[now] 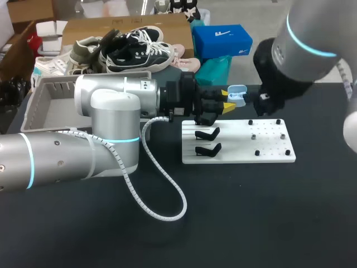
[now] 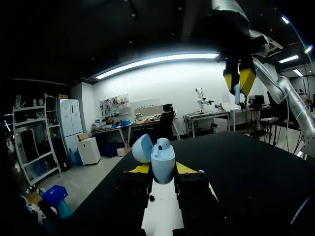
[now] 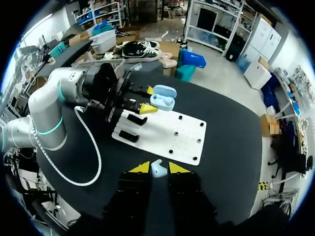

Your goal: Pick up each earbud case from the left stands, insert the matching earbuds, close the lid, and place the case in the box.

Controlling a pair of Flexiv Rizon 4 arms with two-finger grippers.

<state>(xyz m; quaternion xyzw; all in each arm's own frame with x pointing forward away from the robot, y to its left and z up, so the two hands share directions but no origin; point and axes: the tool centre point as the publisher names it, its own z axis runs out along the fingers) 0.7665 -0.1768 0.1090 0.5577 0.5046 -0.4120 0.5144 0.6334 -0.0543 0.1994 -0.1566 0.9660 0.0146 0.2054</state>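
My right end effector (image 3: 158, 168) pinches a pale-blue earbud (image 3: 157, 170) between nearly closed tips. I should line it over the free socket and descend straight, slowly. Farther off, my left end effector (image 3: 148, 100) clamps the glossy pale-blue case (image 3: 162, 102), lid hinged open, above the white stand plate (image 3: 182, 137).

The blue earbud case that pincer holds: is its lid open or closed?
Open. The lid stands swung back from the case held in the left pincer.
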